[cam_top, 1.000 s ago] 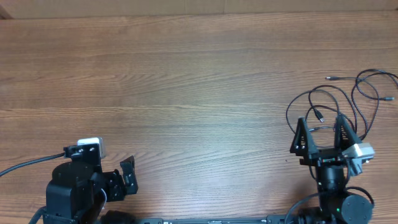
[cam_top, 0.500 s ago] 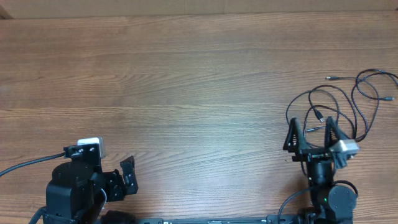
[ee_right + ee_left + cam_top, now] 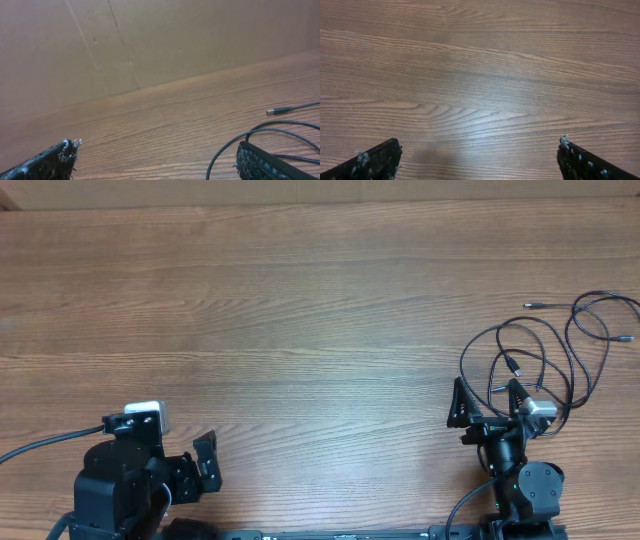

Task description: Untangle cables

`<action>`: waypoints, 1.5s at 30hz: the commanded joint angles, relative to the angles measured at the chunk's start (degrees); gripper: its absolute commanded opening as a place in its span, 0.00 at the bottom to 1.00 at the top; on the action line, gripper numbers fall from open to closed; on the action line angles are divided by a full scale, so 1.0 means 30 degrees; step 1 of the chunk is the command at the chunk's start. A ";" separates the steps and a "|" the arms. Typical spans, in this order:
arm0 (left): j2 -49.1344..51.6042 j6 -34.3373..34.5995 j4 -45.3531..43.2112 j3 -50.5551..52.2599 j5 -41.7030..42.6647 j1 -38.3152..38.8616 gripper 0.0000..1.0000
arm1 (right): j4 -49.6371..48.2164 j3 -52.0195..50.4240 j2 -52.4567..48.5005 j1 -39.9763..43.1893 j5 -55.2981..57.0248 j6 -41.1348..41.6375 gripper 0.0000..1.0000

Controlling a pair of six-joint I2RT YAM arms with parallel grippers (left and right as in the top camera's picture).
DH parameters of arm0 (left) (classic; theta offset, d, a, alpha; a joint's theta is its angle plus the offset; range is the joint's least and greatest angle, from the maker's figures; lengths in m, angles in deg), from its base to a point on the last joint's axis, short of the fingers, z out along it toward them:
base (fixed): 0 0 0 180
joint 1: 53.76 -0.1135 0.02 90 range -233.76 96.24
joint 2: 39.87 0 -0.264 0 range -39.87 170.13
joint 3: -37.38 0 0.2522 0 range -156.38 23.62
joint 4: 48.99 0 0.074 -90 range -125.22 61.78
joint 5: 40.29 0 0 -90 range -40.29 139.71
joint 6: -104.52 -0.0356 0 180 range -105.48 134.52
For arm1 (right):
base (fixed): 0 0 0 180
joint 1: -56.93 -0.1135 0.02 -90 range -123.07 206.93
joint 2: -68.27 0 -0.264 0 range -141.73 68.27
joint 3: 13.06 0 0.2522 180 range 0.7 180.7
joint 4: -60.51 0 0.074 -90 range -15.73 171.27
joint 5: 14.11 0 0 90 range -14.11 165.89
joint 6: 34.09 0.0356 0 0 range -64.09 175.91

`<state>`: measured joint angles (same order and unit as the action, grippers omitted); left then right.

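Now | left end effector (image 3: 205, 463) near-left, fingers spread, holding nothing | right end effector (image 3: 487, 402) near-right, spread, empty, over near edge of cables (image 3: 530, 321) | cables overlap in loose loops, right side of worktop (image 3: 300, 300) | progress: no cord separated yet, all untangling left

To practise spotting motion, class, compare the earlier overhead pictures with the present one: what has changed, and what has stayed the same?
The right pincer has slid towards the robot's left, along the near side of the cables. Its jaws are open and it has taken hold of nothing. The cables lie in the same loops as before. The left pincer has stayed parked and open.
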<state>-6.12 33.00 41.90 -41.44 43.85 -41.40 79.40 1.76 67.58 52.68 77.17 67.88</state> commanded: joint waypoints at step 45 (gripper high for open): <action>-0.5530 -0.2237 -0.8131 0.8335 0.0087 -0.2725 1.00 | -0.0102 -0.0197 0.0175 -0.0029 -0.0168 0.0000 1.00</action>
<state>-18.88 28.06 20.33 -21.81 43.87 -48.78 79.42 1.76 67.58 52.68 76.97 67.88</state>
